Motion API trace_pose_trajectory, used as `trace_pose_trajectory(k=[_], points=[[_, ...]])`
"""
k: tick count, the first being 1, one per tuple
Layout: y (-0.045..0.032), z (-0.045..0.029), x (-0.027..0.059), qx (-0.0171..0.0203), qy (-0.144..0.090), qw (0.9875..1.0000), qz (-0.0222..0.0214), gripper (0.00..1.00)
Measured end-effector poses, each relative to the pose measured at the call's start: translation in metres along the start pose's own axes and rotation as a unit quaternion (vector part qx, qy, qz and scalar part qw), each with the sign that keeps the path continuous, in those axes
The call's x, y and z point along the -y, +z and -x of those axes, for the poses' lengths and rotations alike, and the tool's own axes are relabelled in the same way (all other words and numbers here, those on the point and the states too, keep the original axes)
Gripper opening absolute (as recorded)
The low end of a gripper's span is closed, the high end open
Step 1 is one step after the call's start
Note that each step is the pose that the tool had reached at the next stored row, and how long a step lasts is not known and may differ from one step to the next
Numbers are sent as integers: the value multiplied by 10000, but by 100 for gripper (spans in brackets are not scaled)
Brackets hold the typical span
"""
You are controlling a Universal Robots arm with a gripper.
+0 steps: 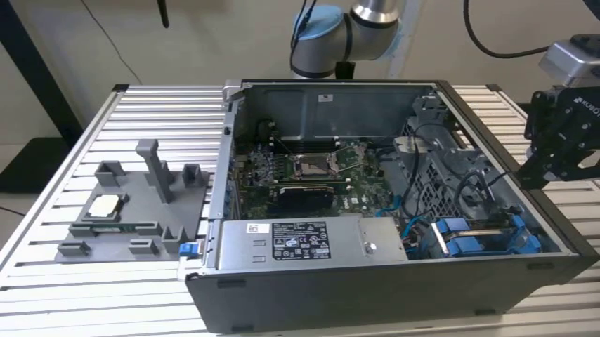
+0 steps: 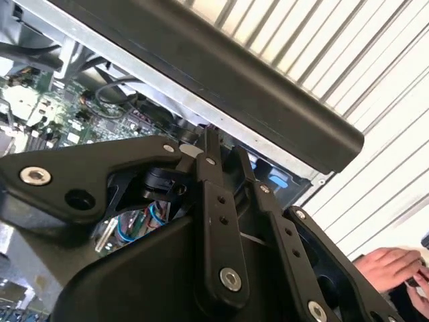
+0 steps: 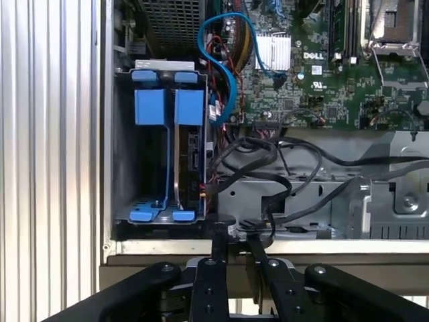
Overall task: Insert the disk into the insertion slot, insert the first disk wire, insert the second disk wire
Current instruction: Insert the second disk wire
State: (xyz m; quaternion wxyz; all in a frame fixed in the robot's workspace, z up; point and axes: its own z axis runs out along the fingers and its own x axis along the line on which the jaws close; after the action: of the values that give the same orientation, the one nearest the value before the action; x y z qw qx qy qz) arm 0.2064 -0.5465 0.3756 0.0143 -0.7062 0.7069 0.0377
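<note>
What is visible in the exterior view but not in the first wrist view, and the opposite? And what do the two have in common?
Exterior view, not first wrist view: the grey parts holder at the exterior view's left, the power supply's labelled top, the arm's joints.
First wrist view, not exterior view: a vent grille and thin red wires beside the blue drive frames.
Both: the open computer case on the slatted table, the two blue drive frames, the green mainboard, black cables and the end effector.
</note>
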Motion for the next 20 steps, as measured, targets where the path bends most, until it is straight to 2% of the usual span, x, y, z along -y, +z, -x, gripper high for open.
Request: trace_pose_trajectory(k=[1, 2, 3, 6, 20], points=[[0, 0, 0, 54, 11, 10000, 3, 27], [0, -2, 0, 89, 18, 10000, 8, 27], [0, -3, 0, 108, 24, 9999, 12, 27], [-1, -6, -1, 114, 30, 9999, 28, 16], [-6, -7, -1, 114, 30, 9999, 31, 16]])
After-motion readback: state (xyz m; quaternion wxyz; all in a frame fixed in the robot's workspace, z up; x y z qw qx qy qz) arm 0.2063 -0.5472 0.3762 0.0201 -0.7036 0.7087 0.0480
